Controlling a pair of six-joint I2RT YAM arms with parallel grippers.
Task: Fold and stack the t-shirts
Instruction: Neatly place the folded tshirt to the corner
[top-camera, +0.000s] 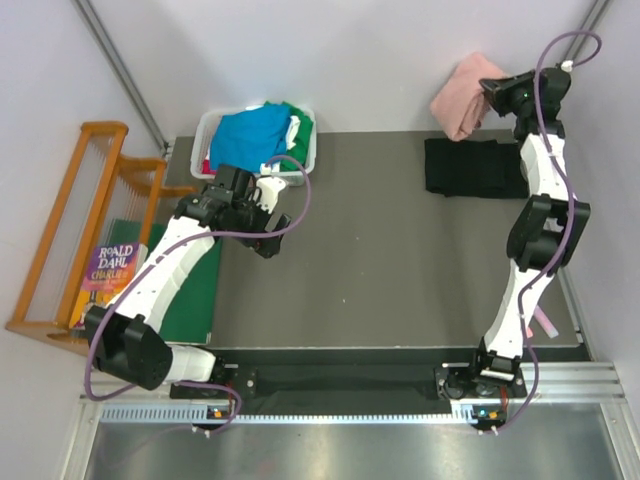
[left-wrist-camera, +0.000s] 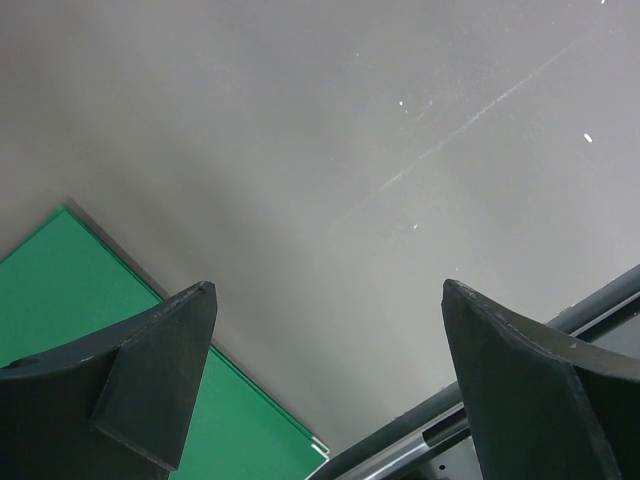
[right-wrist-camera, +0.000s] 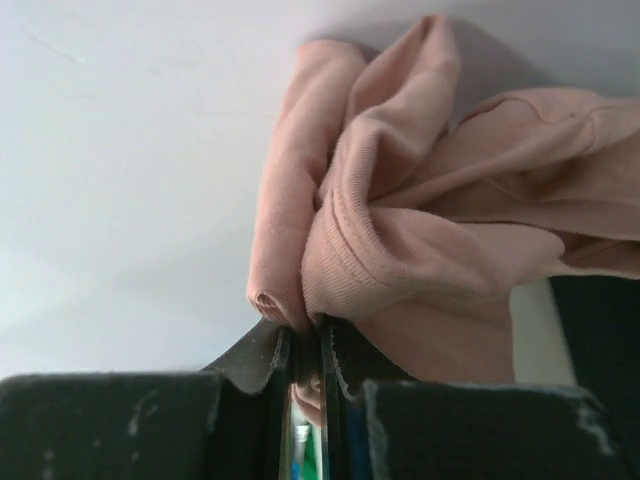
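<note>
Left claw: fingers stood wide apart above the grey table, 9 o'clock, beside a flat green board.
Folded black cloth t-shirt: lay flat on the table, 1 o'clock.
White plastic basket: 11 o'clock, held a bright-blue cloth t-shirt.
Right claw: clamped on a bunched dusty-pink cloth t-shirt, which hung at 1 o'clock, beyond the black one.

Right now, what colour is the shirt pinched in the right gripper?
The shirt in the right gripper is dusty pink, clearest in the right wrist view.
</note>
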